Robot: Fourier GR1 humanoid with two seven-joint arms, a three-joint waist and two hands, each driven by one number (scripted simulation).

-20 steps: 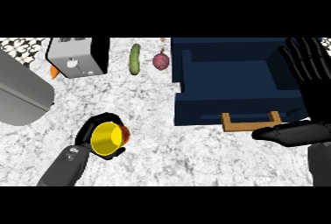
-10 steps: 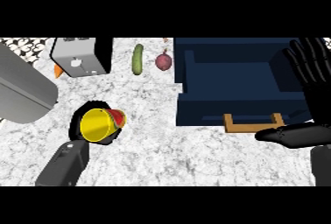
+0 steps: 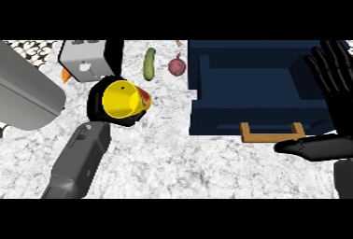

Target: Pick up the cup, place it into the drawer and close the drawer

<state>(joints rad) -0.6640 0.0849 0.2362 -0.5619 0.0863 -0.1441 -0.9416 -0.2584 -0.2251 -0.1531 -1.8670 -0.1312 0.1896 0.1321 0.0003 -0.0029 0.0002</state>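
Marble counter (image 3: 179, 158), cup (image 3: 124, 99) in left robot hand (image 3: 103, 105)

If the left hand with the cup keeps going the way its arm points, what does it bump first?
Probably the cucumber. The left hand, curled round the cup, points up and slightly right. Height is unclear, so it may pass above.

My counter (image 3: 172, 163) is white marble, speckled grey. On it (along the far edge) lie a green cucumber (image 3: 149, 63) and a purple onion (image 3: 177, 66), just apart, with a toaster (image 3: 86, 59) further left.
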